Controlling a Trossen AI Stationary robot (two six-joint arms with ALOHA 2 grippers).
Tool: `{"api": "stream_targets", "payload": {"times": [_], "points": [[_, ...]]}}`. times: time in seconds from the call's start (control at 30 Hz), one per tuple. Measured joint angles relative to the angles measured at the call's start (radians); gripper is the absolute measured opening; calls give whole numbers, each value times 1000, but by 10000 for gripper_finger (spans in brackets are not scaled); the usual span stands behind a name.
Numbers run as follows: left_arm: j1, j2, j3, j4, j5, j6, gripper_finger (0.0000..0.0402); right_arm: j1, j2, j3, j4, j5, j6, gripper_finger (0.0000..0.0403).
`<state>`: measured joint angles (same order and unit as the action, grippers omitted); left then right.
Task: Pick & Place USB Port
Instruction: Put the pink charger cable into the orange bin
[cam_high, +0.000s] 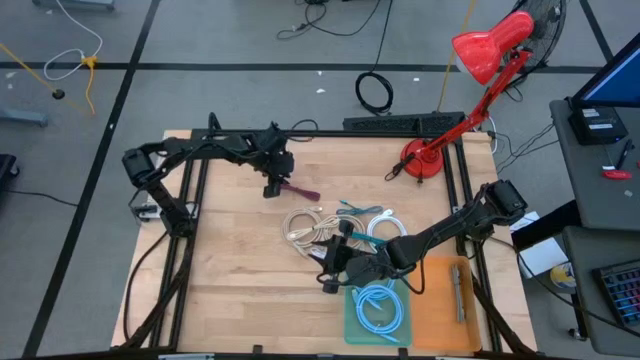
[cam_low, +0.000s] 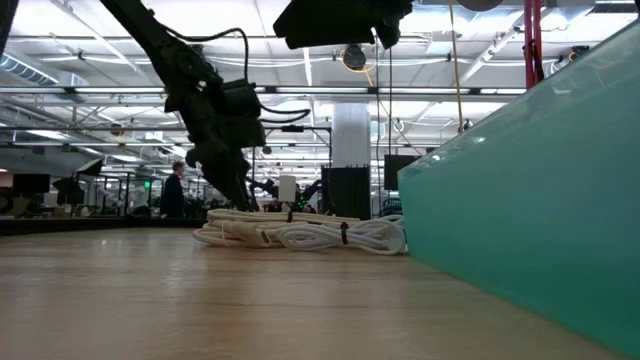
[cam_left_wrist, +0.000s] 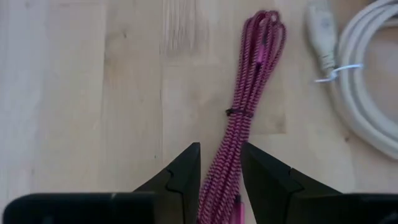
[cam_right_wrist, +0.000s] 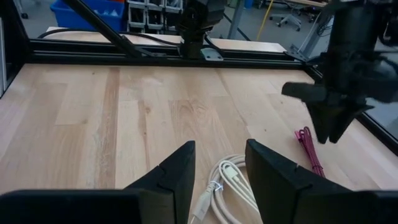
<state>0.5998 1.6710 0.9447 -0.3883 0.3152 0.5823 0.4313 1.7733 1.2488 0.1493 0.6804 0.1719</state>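
A magenta braided USB cable (cam_left_wrist: 245, 106), tied into a long bundle, lies flat on the wooden table (cam_high: 230, 260) left of centre. My left gripper (cam_left_wrist: 221, 168) is low over one end of it and open. One finger stands on each side of the bundle, and I see no touch. The right wrist view shows that gripper (cam_right_wrist: 329, 134) tipped down beside the magenta cable (cam_right_wrist: 309, 152). My right gripper (cam_right_wrist: 221, 155) hangs open above the white cable coils (cam_right_wrist: 227, 177), holding nothing; from above it (cam_high: 332, 262) sits near the teal tray.
White and teal cable bundles (cam_high: 320, 228) lie mid-table. A teal tray (cam_high: 352, 318) holds a coiled blue cable (cam_high: 380, 305). Beside it an orange tray (cam_high: 438, 318) holds a grey piece (cam_high: 458, 292). A red desk lamp (cam_high: 430, 160) stands at the far right. The table's front left part is bare wood.
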Motion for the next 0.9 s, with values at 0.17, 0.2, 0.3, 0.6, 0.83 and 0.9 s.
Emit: {"api": "stream_targets", "payload": {"times": [0.17,0.2,0.3,0.6,0.83,0.9], "points": [[-7,53,0,-4,-19,11,118,0,0,0,3,0,0,130],[-7,59,0,-4,-22,11,118,0,0,0,3,0,0,130],[-7,80,0,-7,-42,11,118,0,0,0,3,0,0,130],[-7,117,3,-8,-52,2,117,0,0,0,3,0,0,130],[-6,118,2,-4,-35,-15,32,0,0,0,3,0,0,130],[-6,120,2,5,3,-29,16,0,0,0,3,0,1,130]]}}
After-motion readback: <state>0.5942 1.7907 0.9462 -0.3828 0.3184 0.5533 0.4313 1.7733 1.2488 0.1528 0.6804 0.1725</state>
